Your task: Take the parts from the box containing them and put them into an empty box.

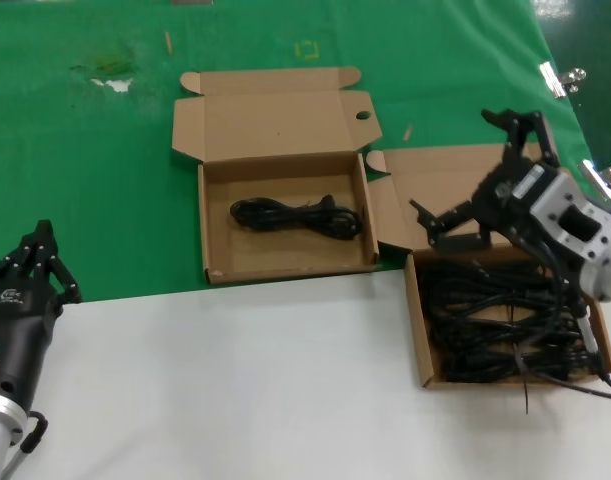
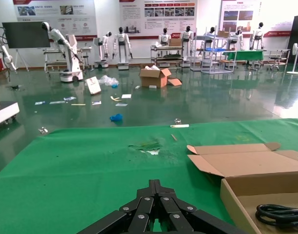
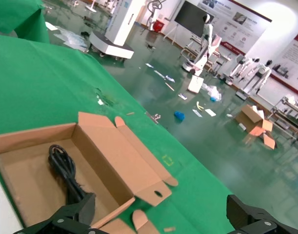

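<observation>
Hovering released above the right carton heaped with tangled black power cords, the right pincer should take one light, floppy bundle at its tied middle.

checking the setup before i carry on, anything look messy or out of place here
My right arm's own cable hangs over the tangled pile in the right box and across its front edge. The left box holds one tidy cord bundle.
</observation>
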